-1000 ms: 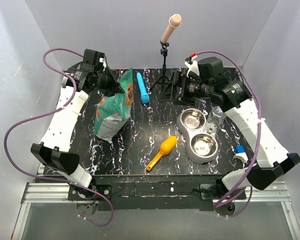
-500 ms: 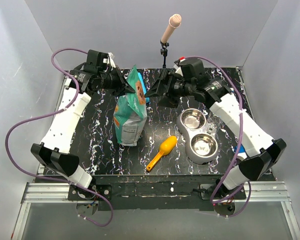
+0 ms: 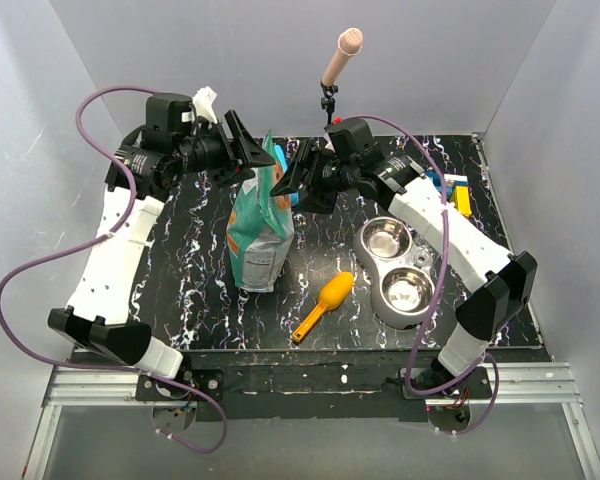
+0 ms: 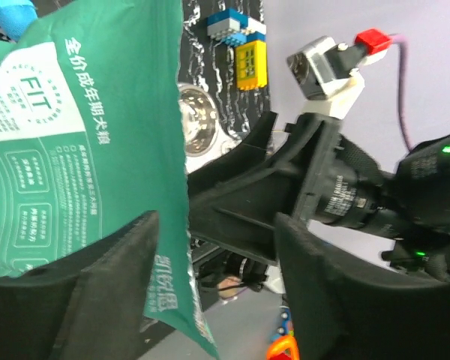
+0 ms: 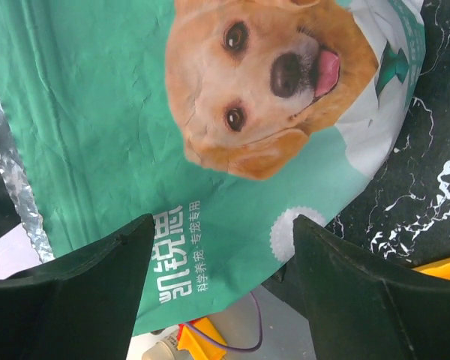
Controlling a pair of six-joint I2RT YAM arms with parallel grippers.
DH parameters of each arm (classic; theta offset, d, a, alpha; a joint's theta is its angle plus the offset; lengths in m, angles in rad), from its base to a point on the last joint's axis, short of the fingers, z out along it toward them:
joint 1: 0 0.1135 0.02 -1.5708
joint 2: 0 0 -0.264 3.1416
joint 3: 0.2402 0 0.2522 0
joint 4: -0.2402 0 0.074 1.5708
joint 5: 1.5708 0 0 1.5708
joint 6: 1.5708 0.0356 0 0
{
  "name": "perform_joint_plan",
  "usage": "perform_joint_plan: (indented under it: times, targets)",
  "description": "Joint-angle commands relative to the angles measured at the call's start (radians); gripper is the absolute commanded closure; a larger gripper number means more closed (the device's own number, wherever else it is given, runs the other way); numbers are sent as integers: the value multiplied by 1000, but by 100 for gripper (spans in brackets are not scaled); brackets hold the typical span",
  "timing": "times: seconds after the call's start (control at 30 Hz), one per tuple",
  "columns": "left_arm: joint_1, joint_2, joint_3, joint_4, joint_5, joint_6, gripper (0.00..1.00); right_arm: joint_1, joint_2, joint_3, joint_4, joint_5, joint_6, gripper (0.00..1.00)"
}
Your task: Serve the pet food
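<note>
A green pet food bag [image 3: 260, 225] with a dog's face stands upright left of centre on the black marbled table [image 3: 195, 270]. My left gripper [image 3: 258, 168] is open at the bag's top from the left; in the left wrist view the bag [image 4: 75, 150] has its top edge between the spread fingers, close to the left finger [image 4: 97, 292]. My right gripper [image 3: 292, 180] is open at the bag's upper right, with the printed face of the bag [image 5: 135, 112] just beyond its fingers. A steel double bowl [image 3: 395, 265] and an orange scoop [image 3: 325, 303] lie to the right.
A blue tool [image 3: 291, 198] lies behind the bag, partly hidden. A microphone stand [image 3: 330, 100] rises at the back centre. Toy bricks [image 3: 455, 190] lie at the back right. Grey walls close in three sides.
The bag went from leaning in my left gripper's hold to standing upright. The left jaws have opened. My right arm moved left to the bag's top.
</note>
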State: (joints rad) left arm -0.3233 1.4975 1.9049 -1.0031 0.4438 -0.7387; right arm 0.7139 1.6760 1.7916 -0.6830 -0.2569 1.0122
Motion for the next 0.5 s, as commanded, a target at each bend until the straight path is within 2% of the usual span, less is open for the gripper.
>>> perform_joint_plan:
  times: [0.0,0.03,0.1,0.17,0.2,0.27,0.33,0.47]
  targets:
    - [9,-30,63,-9,1,32,33,-2,4,31,77,18,-102,25]
    - [9,-10,77,-21,10,29,34,-10,1,32,95,10,-118,30]
    - [13,36,115,-63,12,35,45,-22,1,48,112,-8,-156,40]
    - [18,70,146,-87,-8,42,61,-39,5,61,102,-21,-172,42]
    - [23,79,157,-91,-13,35,63,-50,8,60,99,-54,-178,42]
    - [33,87,164,-74,-8,30,63,-68,14,58,91,-106,-190,42]
    - [36,86,160,-78,-20,32,57,-76,22,68,88,-140,-204,44]
    - [46,79,109,-69,-16,39,53,-77,65,167,13,-140,-253,43]
